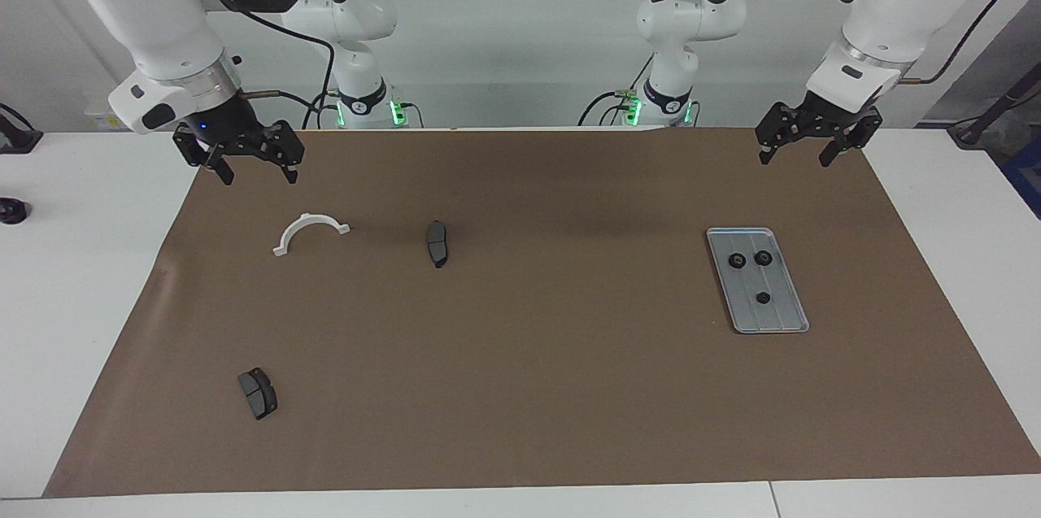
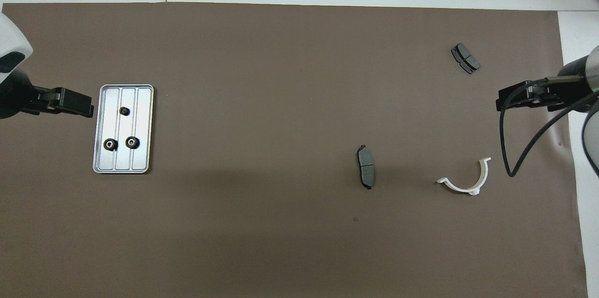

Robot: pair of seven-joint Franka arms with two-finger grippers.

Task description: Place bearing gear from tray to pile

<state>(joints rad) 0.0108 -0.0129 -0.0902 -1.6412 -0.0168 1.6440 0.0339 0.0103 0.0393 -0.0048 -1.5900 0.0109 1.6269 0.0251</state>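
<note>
The silver tray [image 1: 774,319] lies on the brown mat toward the left arm's end of the table; it also shows in the overhead view [image 2: 142,115]. Three small black gears lie in it: two side by side [image 1: 736,261] [image 1: 763,258] nearer the robots, one [image 1: 763,298] farther; in the overhead view they are these gears [image 2: 110,144] [image 2: 132,141] [image 2: 124,111]. No pile of gears shows on the mat outside the tray. My left gripper [image 1: 795,158] [image 2: 79,104] hangs open and empty above the mat beside the tray. My right gripper [image 1: 259,175] [image 2: 504,100] waits open and empty above the mat's edge at its own end.
A white half-ring [image 1: 310,232] [image 2: 465,180] lies under the right gripper's side of the mat. One dark brake pad [image 1: 437,242] [image 2: 366,166] lies mid-mat, another [image 1: 258,393] [image 2: 465,58] farther from the robots. White table [image 1: 73,274] surrounds the mat.
</note>
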